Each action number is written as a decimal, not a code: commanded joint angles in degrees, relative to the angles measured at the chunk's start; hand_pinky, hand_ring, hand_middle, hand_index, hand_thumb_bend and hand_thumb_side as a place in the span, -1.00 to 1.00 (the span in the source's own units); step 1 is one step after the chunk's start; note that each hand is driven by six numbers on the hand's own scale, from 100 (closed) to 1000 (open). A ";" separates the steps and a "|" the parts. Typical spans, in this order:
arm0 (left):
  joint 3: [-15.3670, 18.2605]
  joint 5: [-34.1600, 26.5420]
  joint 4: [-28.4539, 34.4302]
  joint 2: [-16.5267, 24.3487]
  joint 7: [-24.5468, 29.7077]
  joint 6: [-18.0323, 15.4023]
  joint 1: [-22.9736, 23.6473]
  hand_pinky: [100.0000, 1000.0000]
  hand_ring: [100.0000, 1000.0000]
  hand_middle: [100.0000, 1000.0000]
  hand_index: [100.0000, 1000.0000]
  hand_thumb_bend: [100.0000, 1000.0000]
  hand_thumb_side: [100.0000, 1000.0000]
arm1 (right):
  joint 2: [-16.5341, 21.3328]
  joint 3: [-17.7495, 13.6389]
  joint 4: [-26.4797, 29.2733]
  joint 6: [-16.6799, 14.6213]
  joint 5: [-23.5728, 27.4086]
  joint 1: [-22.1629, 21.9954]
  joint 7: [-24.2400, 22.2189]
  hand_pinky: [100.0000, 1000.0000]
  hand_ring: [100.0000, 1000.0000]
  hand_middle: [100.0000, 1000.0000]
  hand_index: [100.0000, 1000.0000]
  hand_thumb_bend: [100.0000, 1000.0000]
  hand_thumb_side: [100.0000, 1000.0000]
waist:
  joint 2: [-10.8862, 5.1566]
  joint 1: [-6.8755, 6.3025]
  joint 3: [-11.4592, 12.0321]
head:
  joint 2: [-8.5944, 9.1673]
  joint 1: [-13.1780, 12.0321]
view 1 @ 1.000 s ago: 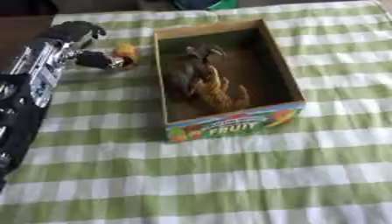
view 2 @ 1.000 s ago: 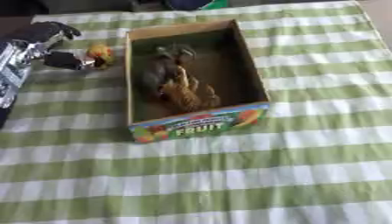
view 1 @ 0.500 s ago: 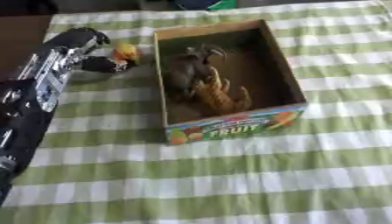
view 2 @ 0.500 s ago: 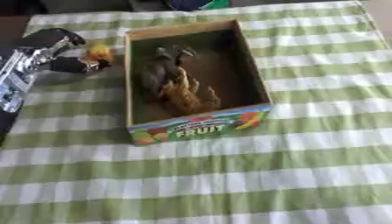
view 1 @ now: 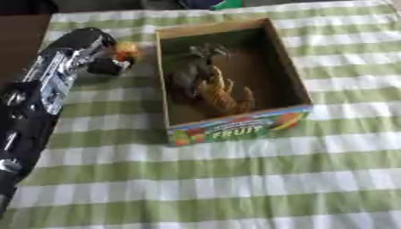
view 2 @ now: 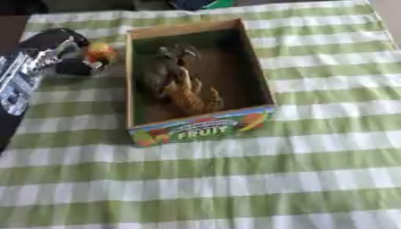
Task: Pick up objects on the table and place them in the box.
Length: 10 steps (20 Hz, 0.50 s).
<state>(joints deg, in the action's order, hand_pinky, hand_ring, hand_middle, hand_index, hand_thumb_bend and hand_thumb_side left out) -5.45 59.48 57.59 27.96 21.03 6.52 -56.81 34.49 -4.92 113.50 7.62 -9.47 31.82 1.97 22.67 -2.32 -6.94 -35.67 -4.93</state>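
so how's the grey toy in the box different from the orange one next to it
The grey toy is dull and dark, and lies toward the box's far end; the orange toy is bright tan-orange and lies nearer the printed front wall. The grey one looks somewhat bulkier. Both lie inside the box, against each other, left of its middle.

left hand (view 1: 94,51) blurry with fingers hard to make out, small orange toy (view 1: 125,50) half hidden behind it, grey and orange animal figures (view 1: 205,82) in the box too smeared to identify, arm cut off at left edge
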 commanded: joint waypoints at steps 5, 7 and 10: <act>-0.21 -0.89 2.72 1.61 0.50 -0.48 -0.61 -0.04 0.38 0.39 0.54 -1.00 -0.14 | 1.02 -0.79 1.10 0.09 -0.54 0.10 -0.76 0.52 0.61 0.46 0.67 -1.00 1.00 | -1.44 0.18 0.48 | -0.12 0.03; -0.38 -0.74 3.25 1.73 1.08 -0.61 -0.56 -0.04 0.39 0.40 0.55 -1.00 -0.14 | 1.02 -0.75 1.10 0.09 -0.56 0.03 -0.98 0.52 0.61 0.46 0.67 -1.00 1.00 | -1.54 0.18 0.59 | -0.17 0.07; -0.32 -0.28 3.95 1.76 1.20 -0.39 -0.52 -0.05 0.37 0.38 0.52 -1.00 -0.25 | 0.93 -0.78 1.10 0.13 -0.55 0.01 -1.13 0.52 0.61 0.46 0.68 -1.00 1.00 | -1.65 0.17 0.68 | -0.11 0.07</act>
<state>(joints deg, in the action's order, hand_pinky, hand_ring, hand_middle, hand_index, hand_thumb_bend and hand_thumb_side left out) -5.87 59.10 60.08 27.96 22.10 6.05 -56.49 34.48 -4.94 113.50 7.85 -9.52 31.28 1.05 22.61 -2.32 -6.29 -35.73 -4.90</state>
